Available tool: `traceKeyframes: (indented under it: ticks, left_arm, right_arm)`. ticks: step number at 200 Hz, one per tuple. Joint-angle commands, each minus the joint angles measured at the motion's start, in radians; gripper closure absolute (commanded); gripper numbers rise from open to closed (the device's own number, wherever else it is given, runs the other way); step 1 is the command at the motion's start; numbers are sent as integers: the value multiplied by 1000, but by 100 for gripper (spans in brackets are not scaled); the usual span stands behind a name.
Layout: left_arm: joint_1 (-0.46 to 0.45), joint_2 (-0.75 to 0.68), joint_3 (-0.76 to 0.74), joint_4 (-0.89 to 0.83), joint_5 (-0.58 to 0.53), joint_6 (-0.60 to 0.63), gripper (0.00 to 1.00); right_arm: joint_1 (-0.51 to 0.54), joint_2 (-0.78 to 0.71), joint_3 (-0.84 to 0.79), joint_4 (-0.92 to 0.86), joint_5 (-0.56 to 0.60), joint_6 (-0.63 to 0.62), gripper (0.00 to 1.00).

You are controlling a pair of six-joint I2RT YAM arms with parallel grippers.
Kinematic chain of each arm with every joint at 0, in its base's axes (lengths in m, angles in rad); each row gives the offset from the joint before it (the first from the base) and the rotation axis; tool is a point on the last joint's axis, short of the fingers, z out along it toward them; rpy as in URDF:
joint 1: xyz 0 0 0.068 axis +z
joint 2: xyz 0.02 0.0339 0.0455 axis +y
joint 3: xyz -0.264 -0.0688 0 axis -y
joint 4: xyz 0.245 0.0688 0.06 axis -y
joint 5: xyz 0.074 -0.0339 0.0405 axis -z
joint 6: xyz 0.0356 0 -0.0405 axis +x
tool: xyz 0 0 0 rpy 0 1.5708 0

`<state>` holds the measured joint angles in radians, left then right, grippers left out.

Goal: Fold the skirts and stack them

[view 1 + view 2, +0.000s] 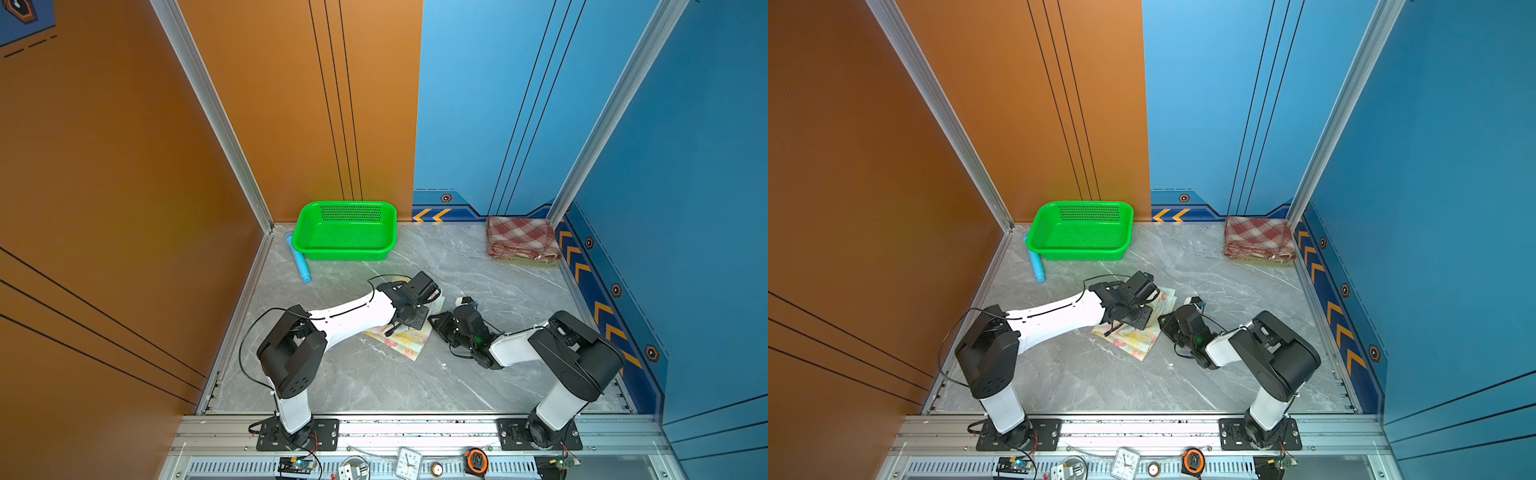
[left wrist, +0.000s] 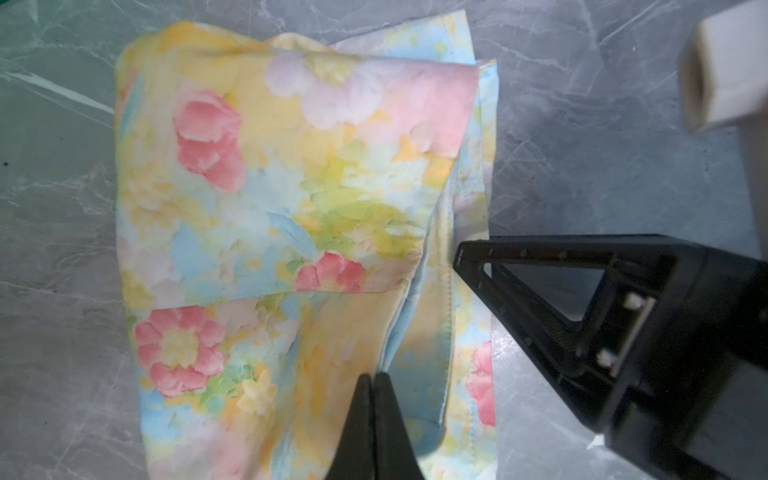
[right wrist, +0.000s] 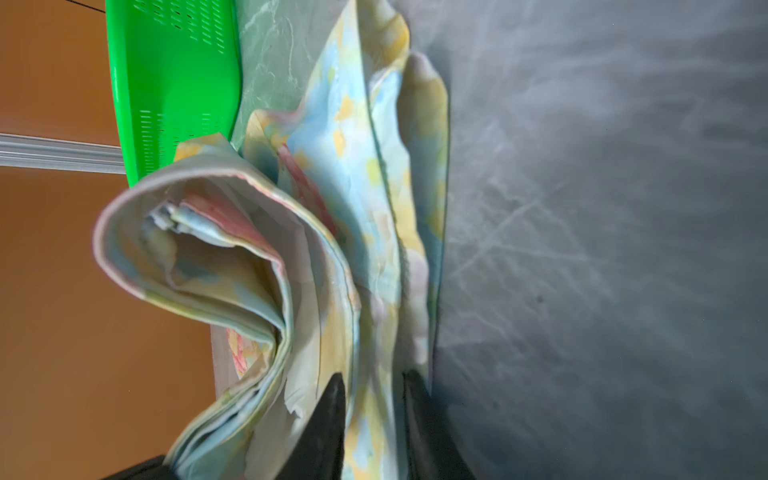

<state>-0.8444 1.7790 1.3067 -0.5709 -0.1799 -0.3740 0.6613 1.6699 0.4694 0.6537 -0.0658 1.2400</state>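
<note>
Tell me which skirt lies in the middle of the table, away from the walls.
The floral skirt, pale yellow-blue with pink flowers. The plaid skirt sits folded in the far right corner instead.

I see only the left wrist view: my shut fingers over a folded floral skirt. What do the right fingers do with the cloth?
Observer: In the right wrist view the right fingers stand on either side of an edge of the floral skirt; whether they pinch it, I cannot tell.
Operator: Where are the other skirts?
Observer: In both top views a folded plaid skirt lies in the far right corner, with an olive cloth showing under it.
Operator: And the basket?
Observer: The green basket stands at the far wall, with nothing in it.
</note>
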Motion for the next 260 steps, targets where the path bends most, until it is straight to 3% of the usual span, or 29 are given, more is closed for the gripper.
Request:
traceKeyframes:
  ticks: [1,164,236,260]
  left_arm:
    - [14,1,-18,17,-7,-12,100]
    - [27,2,-67,64,11,-29,100]
    - [24,-6,-66,72,15,-34,100]
    - [20,-18,-72,72,14,-38,100]
  right_arm:
    - [22,-15,-20,-353,88,-54,72]
    - [85,-383,-68,-594,216,-88,67]
    - [87,-234,-65,-426,141,-36,67]
    - [87,-185,-53,-384,130,-25,73]
